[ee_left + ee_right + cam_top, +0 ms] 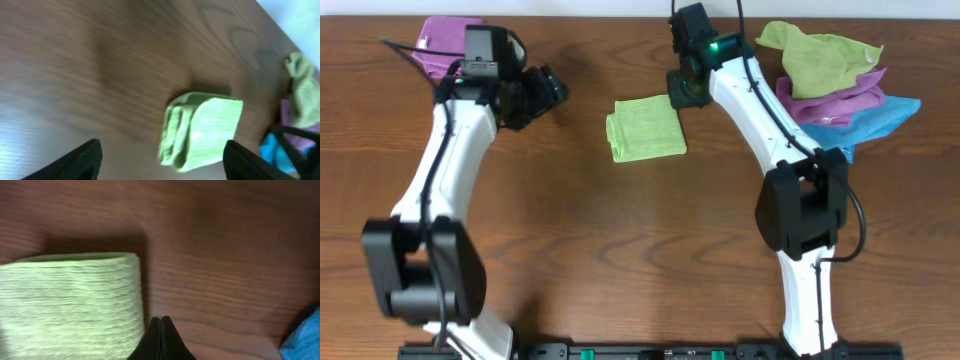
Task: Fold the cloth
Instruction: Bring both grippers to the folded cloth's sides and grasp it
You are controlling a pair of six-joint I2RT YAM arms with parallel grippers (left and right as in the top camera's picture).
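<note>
The cloth (645,130) is lying as a compact, layered rectangle just left of centre in the overhead view. It is sitting flat on the table (570,220), well apart from the pile of other cloths (835,85) at the upper right. The right gripper (686,88) is hovering just beside the cloth's upper right corner with its fingers pressed together and pinching nothing. Whether they are brushing the rounded fold is not clear from its wrist view. The left gripper (548,88) is sitting toward the upper left with its fingers spread wide and empty, clear of the cloth. The fold is looking essentially made, but the step in hand is probably grasping the cloth with the left gripper. That is best done by bringing the left gripper down to the cloth's left edge before closing its fingers.
</note>
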